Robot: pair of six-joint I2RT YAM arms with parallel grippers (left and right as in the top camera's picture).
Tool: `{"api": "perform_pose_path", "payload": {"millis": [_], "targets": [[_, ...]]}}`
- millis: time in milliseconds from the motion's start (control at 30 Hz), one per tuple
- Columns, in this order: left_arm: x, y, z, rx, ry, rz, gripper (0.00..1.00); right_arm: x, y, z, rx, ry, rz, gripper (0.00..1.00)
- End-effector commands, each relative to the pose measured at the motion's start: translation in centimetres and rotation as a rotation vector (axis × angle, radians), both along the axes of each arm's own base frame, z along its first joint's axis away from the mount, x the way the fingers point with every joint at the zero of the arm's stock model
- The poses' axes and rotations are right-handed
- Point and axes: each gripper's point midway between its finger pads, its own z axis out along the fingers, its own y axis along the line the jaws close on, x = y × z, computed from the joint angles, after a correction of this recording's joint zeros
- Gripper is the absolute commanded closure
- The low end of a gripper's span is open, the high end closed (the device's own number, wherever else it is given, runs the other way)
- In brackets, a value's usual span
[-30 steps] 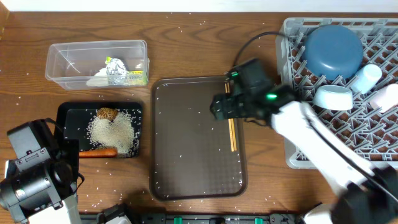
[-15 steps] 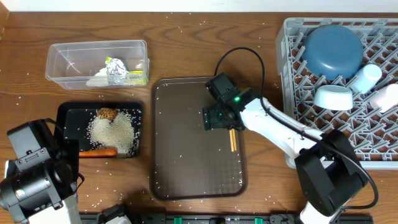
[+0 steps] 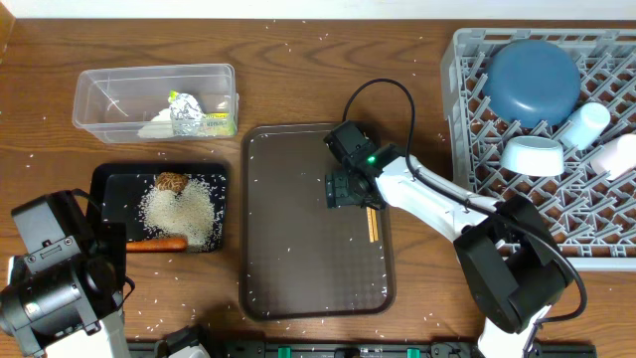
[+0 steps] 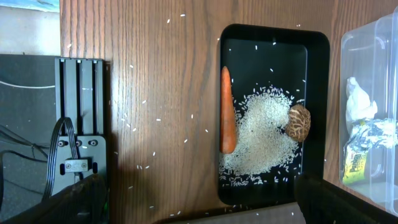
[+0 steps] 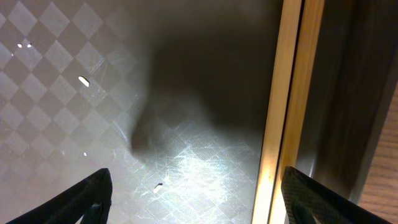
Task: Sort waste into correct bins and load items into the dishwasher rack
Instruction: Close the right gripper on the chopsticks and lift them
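Observation:
The pair of wooden chopsticks (image 3: 372,221) lies along the right side of the brown serving tray (image 3: 298,268). My right gripper (image 3: 343,189) hangs low over the tray, open. In the right wrist view the chopsticks (image 5: 289,112) run between its fingers (image 5: 196,205), close to the right one. The grey rack (image 3: 477,199) holds the dark-blue dish (image 3: 533,78), white bowl (image 3: 533,156), light-blue cup (image 3: 586,121) and white cup (image 3: 621,154). The black tray (image 3: 99,189) holds the carrot (image 4: 227,112), rice (image 4: 261,134) and brown lump (image 4: 300,122). My left gripper (image 4: 199,211) is open and empty.
The clear tub (image 3: 89,99) at the back left holds the foil ball (image 3: 186,111), tissue (image 3: 159,126) and yellow-green packet (image 3: 221,122). Loose rice grains lie scattered on the wooden table and the serving tray. The left arm's base (image 3: 50,283) sits at the front left.
My right arm has come almost straight down over the serving tray by the chopsticks. The left arm has not moved.

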Motion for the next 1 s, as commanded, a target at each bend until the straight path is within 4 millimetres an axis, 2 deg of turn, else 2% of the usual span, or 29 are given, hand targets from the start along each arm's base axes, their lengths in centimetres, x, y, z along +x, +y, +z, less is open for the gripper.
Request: {"api": "perform_pose_path", "payload": {"millis": [0, 167, 400, 633, 800, 967], "targets": [[-0.3, 0.3, 0.0, 0.017, 0.017, 0.001, 0.02, 0.0, -0.1, -0.3, -0.014, -0.004, -0.014, 0.19], [-0.3, 0.3, 0.0, 0.017, 0.017, 0.001, 0.02, -0.2, 0.2, -0.6, -0.017, -0.001, -0.007, 0.18], [-0.3, 0.3, 0.0, 0.017, 0.017, 0.001, 0.02, -0.8, 0.2, -2.6, -0.046, 0.036, 0.001, 0.18], [-0.3, 0.3, 0.0, 0.017, 0.017, 0.001, 0.02, -0.7, 0.0, -2.8, -0.058, 0.032, -0.002, 0.19], [-0.3, 0.3, 0.0, 0.017, 0.017, 0.001, 0.02, -0.6, -0.1, -3.0, -0.084, 0.018, 0.029, 0.44], [-0.3, 0.3, 0.0, 0.017, 0.017, 0.001, 0.02, -0.5, -0.7, -3.6, -0.157, -0.006, 0.125, 0.53]]}}
